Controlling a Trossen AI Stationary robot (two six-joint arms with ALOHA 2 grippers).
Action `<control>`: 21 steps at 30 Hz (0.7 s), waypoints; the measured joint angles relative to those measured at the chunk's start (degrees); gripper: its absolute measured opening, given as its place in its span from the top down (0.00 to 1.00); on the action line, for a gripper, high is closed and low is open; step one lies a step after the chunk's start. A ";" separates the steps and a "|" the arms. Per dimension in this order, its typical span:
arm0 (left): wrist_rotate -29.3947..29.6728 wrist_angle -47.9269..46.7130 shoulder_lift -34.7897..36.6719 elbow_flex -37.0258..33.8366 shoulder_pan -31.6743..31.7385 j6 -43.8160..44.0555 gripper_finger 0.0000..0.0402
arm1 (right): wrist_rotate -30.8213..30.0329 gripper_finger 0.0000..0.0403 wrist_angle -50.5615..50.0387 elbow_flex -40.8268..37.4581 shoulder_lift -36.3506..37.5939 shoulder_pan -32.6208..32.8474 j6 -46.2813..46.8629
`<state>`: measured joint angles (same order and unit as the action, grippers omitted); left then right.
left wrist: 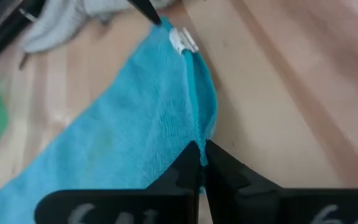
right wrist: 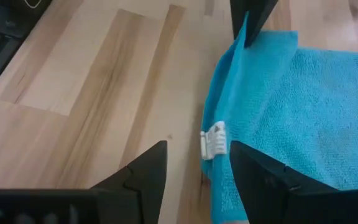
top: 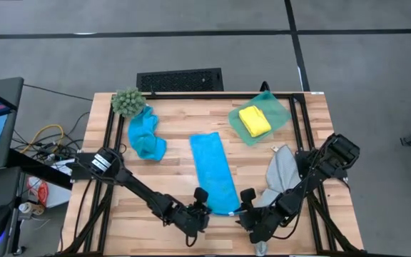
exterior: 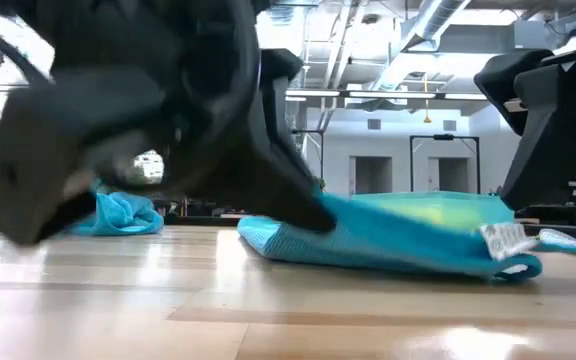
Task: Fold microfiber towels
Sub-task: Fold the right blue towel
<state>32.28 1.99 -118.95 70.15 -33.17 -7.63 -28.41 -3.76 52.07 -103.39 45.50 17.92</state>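
My left hand [left wrist: 201, 163] is pinched shut on the blue towel [top: 215, 171]'s near corner; my right hand [right wrist: 197, 171] stands open astride the tagged corner, ungripped. I should close it before lifting evenly.

From my seat, the long towel [top: 215, 173] lies at the middle of the surface [top: 177, 121] and stops short of its near edge; the left pincer [top: 203, 205] pinches one near corner and the right pincer [top: 242, 207] straddles the other. A bunched towel [top: 145, 137] lies toward the far left corner beside the plant [top: 128, 102]. Toward the far right corner a folded towel [top: 255, 120] sits in the bin [top: 277, 108], and another towel [top: 281, 173] lies by the right edge under the right arm.
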 joint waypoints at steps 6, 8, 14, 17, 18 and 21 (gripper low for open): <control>0.15 0.19 2.12 0.08 -0.04 0.79 1.00 | -0.38 0.51 1.76 -0.02 0.00 -0.89 -1.93; 0.12 0.11 2.18 0.08 -0.04 0.83 1.00 | -0.38 0.51 1.45 -0.02 0.00 -1.11 -1.91; 0.80 0.27 2.18 0.08 0.55 1.33 1.00 | -0.52 0.51 2.96 0.04 -1.77 -1.55 -1.87; 1.00 0.49 2.18 0.10 1.01 1.64 1.00 | -1.77 0.51 2.06 -0.17 -3.70 -1.88 -1.48; 1.00 0.43 2.18 0.11 1.07 1.85 1.00 | -2.22 0.51 2.48 -0.17 -4.27 -1.86 -1.10; 1.04 0.13 2.18 0.13 1.13 2.33 1.00 | -3.23 0.51 1.80 0.04 -5.18 -2.04 0.95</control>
<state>33.32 2.12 -116.77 70.28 -32.04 -5.30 -31.65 -1.95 52.12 -108.57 43.45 18.87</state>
